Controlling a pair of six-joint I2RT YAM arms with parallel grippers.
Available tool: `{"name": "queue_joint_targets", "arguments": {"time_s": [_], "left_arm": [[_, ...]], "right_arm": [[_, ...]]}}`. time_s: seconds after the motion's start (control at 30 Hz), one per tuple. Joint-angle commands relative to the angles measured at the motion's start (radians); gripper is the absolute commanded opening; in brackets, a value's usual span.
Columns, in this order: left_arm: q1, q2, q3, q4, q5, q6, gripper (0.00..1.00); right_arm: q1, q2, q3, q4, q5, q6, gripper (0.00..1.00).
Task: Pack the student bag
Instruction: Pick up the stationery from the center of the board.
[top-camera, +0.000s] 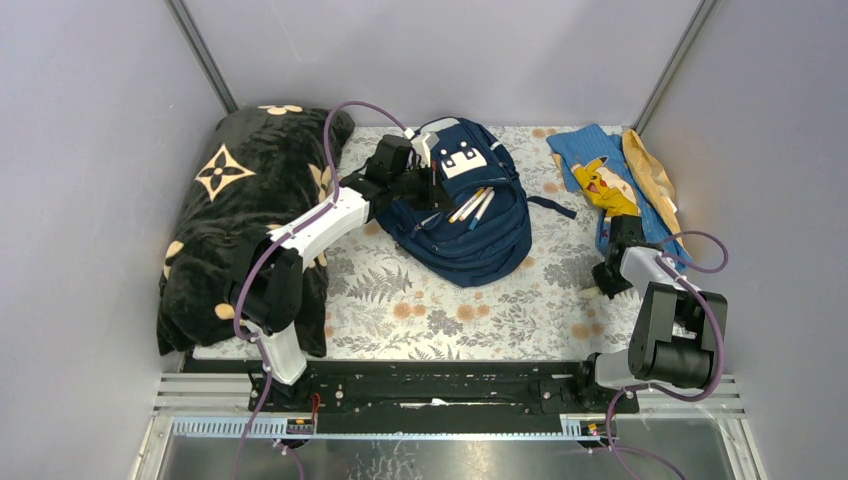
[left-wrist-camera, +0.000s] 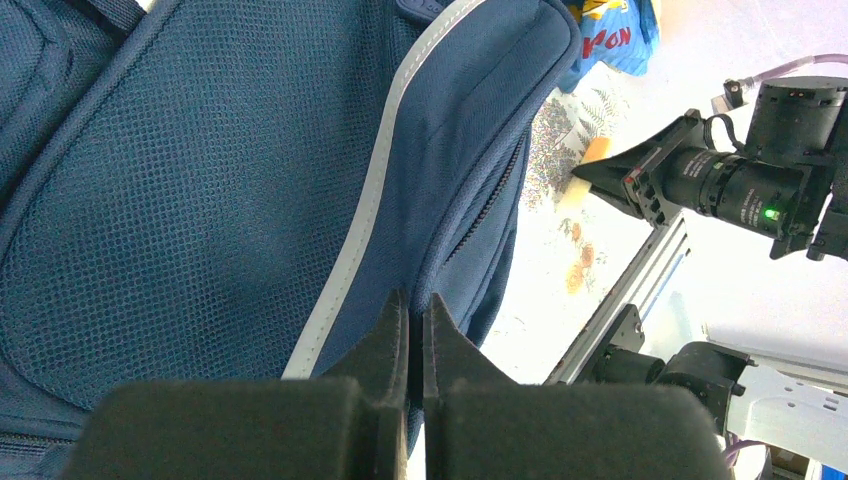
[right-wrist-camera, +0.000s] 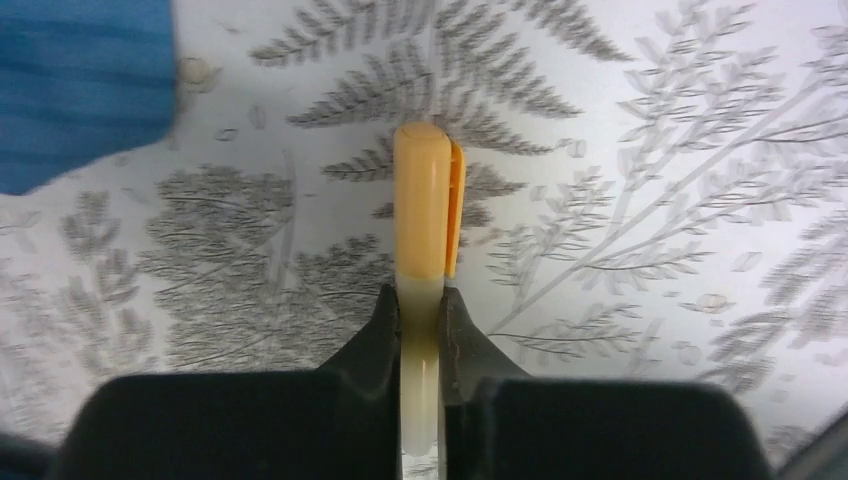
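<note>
Near right: the right gripper (right-wrist-camera: 421, 305) has its jaws clamped on the pale barrel of a marker (right-wrist-camera: 425, 200). The yellow-orange cap sticks out past the fingertips, over the fern-print tabletop (top-camera: 450, 310); we cannot tell whether the cap touches it. A corner of the light-blue cloth (top-camera: 590, 160) shows at the upper left of the right wrist view, so this gripper is near that cloth's near edge. Centre, further back: the student bag (top-camera: 480, 235) lies flat on the tabletop, between the blanket and the cloth, with its white patch (top-camera: 462, 160) facing up at the far end. A few pens (top-camera: 472, 205) lie at its open front, just near of the patch. The left arm reaches from the near left across to the bag's left side. The left gripper (left-wrist-camera: 410, 320) has its jaws drawn together to a hairline slit, with the tips against the navy fabric beside the pale stripe (left-wrist-camera: 370, 200). We cannot tell whether any fabric is pinched between them. Left, near to far: a black blanket (top-camera: 250, 200) with tan flower motifs lies bunched along the tabletop's edge. Far right: the light-blue cloth bears a yellow cartoon figure (top-camera: 605, 185), and a tan piece (top-camera: 650, 175) lies just right of it.
</note>
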Motion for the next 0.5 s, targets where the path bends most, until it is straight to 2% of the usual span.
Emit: {"name": "queue_joint_targets", "arguments": {"time_s": [0.0,0.17,0.23,0.3,0.37,0.47], "left_arm": [[0.007,-0.003,-0.007,0.028,0.005,-0.009,0.00],[0.008,-0.003,0.007,0.029,0.024,-0.026,0.00],[0.008,-0.006,0.011,0.041,0.042,-0.037,0.00],[0.010,-0.012,0.011,0.049,0.042,-0.040,0.00],[0.011,-0.009,0.010,0.048,0.035,-0.038,0.00],[0.015,-0.002,0.011,0.046,0.041,-0.047,0.00]], "right_arm": [[0.005,0.043,-0.050,0.063,-0.173,0.002,0.00],[0.006,-0.033,-0.020,0.059,-0.333,-0.096,0.00],[0.010,-0.104,-0.044,0.153,-0.486,-0.137,0.00],[0.027,-0.197,-0.096,0.304,-0.614,-0.111,0.00],[0.087,-0.266,-0.085,0.383,-0.623,-0.074,0.00],[0.269,-0.263,0.028,0.393,-0.550,-0.073,0.00]]}}
